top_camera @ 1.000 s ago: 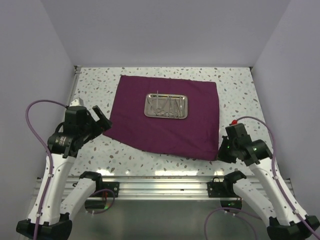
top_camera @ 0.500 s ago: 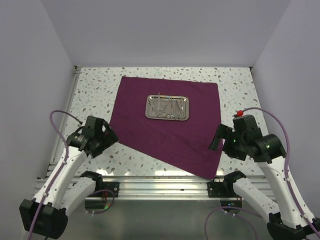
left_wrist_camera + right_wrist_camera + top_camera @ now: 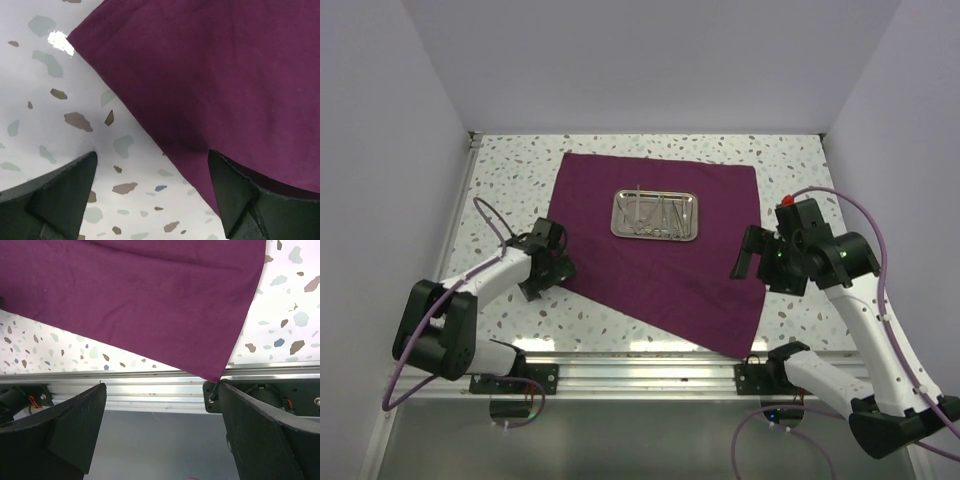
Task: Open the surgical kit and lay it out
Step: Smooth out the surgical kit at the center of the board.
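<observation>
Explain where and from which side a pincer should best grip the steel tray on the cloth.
Probably a short end of the tray, from above: its raised rim gives the fingers an edge to pinch, and it lies flat on the cloth. The instruments fill its middle.

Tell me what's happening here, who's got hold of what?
Nothing is held right now. The purple cloth lies spread open on the speckled table, with the steel tray of thin silver instruments sitting on it toward the far side. The left gripper is down low at the cloth's left edge, jaws open. The right gripper is raised over the cloth's right edge, also open. The cloth's near right corner reaches the table's front edge.
</observation>
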Robot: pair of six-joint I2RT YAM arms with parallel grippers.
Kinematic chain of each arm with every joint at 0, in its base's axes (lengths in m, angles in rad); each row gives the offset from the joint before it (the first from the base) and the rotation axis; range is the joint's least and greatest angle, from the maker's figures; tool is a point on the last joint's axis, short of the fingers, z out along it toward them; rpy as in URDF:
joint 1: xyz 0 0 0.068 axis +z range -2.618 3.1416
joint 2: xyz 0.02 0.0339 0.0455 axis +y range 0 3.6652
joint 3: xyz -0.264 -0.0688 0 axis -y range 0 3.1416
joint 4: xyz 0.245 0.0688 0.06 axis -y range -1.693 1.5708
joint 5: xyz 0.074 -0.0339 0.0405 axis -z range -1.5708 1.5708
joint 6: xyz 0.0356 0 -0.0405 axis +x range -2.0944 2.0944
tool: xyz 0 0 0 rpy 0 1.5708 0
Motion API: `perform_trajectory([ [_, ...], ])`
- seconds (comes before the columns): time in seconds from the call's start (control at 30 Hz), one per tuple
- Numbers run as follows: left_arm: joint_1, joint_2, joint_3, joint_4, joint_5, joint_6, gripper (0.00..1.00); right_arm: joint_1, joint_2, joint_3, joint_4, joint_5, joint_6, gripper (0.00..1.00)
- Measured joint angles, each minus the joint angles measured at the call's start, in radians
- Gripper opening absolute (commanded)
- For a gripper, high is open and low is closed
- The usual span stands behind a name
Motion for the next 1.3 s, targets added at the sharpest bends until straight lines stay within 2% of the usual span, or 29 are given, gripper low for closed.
perform_trajectory([
  [0.17,-0.002,0.065,0.013,0.072,-0.019,0.005,0.84,0.0,0.003,-0.007,0.001,0.0,0.0,0.97],
  [0.2,-0.002,0.072,0.017,0.081,-0.023,0.008,0.74,0.0,0.003,-0.009,0.0,0.001,0.0,0.97],
  [0.27,-0.003,0.09,0.024,0.107,-0.031,0.017,0.62,0.0,0.003,-0.012,0.0,0.001,-0.002,0.97],
  [0.3,-0.003,0.101,0.031,0.122,-0.032,0.022,0.51,0.0,0.003,-0.013,0.0,0.002,-0.003,0.97],
  [0.37,-0.002,0.122,0.04,0.15,-0.034,0.029,0.41,0.0,0.002,-0.016,0.0,0.002,-0.008,0.97],
  [0.4,-0.002,0.135,0.048,0.169,-0.03,0.038,0.22,0.0,0.0,-0.021,-0.001,0.002,-0.01,0.97],
  [0.43,-0.003,0.146,0.053,0.188,-0.025,0.037,0.07,0.0,-0.002,-0.024,0.0,0.002,-0.013,0.97],
  [0.47,-0.003,0.158,0.056,0.209,-0.016,0.042,0.0,0.0,-0.005,-0.027,-0.002,0.002,-0.016,0.97],
  [0.6,-0.008,0.166,0.058,0.251,0.014,0.046,0.0,0.0,-0.018,-0.033,-0.002,0.002,-0.026,0.97],
  [0.7,-0.02,0.134,0.042,0.224,0.033,0.045,0.0,0.0,-0.028,-0.034,-0.001,0.002,-0.03,0.98],
  [0.87,-0.058,-0.056,0.035,-0.021,0.047,0.045,0.0,0.0,-0.034,-0.034,0.004,0.002,-0.037,0.98],
  [1.03,-0.073,-0.241,0.114,-0.296,0.034,0.047,0.0,0.0,-0.033,-0.034,0.017,0.002,-0.037,0.98],
  [1.13,-0.077,-0.277,0.148,-0.431,0.034,0.049,0.0,0.0,-0.026,-0.034,0.023,0.004,-0.037,0.98],
  [1.17,-0.078,-0.281,0.151,-0.469,0.038,0.05,0.05,0.0,-0.021,-0.034,0.023,0.005,-0.037,0.98],
  [1.3,-0.079,-0.313,0.151,-0.579,0.092,0.068,0.07,0.0,0.007,-0.026,0.021,0.019,-0.037,0.98],
])
